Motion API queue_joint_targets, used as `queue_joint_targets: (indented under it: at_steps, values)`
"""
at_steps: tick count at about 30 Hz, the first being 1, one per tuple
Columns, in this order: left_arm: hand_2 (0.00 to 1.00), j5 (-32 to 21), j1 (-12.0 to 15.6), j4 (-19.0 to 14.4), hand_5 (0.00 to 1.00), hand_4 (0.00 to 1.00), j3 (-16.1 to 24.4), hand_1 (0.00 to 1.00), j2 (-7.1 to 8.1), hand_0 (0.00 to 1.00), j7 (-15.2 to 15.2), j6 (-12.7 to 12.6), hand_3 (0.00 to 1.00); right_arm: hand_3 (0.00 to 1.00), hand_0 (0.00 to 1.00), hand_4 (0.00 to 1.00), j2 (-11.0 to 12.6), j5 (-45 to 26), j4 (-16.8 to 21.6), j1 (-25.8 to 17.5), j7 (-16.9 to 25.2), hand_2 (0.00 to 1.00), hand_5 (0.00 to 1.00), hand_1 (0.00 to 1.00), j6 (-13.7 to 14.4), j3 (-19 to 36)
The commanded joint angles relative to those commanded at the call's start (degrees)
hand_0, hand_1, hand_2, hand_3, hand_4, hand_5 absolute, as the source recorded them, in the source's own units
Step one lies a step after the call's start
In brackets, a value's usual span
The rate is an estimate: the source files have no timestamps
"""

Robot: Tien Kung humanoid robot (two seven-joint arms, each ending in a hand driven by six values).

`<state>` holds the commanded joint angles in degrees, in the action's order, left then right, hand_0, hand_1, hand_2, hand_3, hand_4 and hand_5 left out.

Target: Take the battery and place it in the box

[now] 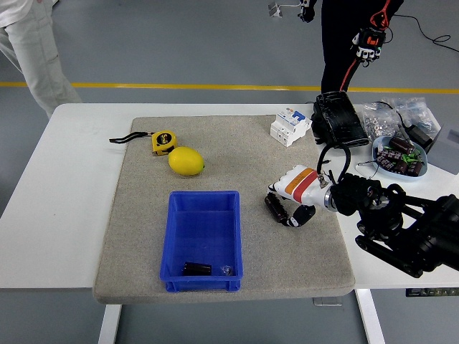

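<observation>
On the grey felt mat (237, 154) covering the white table (72, 193), at about four o'clock from its centre, my right hand (292, 195) lay low with its white, orange-striped back upward. Its fingers (280, 188) curled down around a dark cylindrical battery (273, 207) that rested on the mat; from this high angle I could not be sure the grip had actually closed, though fingers and thumb appeared to touch it on both sides. My black right arm (401, 222) reached in from three o'clock.

At the mat's six o'clock sat the blue rectangular plastic box (204, 240), well apart from the hand, and a second dark battery (196, 269) lay along its near wall.

Toward ten o'clock lay a yellow lemon (186, 160), with a yellow tape measure (163, 142) just beyond it. At one o'clock a white circuit breaker (290, 125) stood beside a black pouch (338, 119), and a blue bowl of small dark parts (399, 156) sat at two o'clock, off the mat.

A person's pale trouser leg (32, 50) showed at eleven o'clock beyond the table.
</observation>
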<state>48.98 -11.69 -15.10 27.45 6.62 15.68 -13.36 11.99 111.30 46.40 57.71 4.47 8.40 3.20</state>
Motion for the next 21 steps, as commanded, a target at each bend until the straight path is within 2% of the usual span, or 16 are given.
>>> queue_joint_targets:
  at_steps: [12,15,21]
  values:
    - [0.625,-0.03,0.33,0.11,0.598,0.633,-0.18,0.575,-0.06,0.561,-0.10,-0.33,0.582,0.510,0.330,0.734,0.85,-0.40,1.20,0.14,-0.52,0.518,0.385,0.435,0.36,3.17]
    - [0.626,-0.08,0.36,0.13,0.596,0.632,-0.20,0.575,-0.07,0.564,-0.13,-0.34,0.582,0.516,0.329,0.724,1.42,-0.50,2.44,-0.27,-0.71,0.517,0.395,0.433,0.69,4.96]
    - [0.625,0.12,0.63,0.21,0.597,0.632,-0.07,0.575,-0.11,0.564,-0.22,-0.38,0.583,0.518,0.325,0.706,2.89,0.60,7.94,-0.55,-1.94,0.514,0.379,0.431,0.83,9.79]
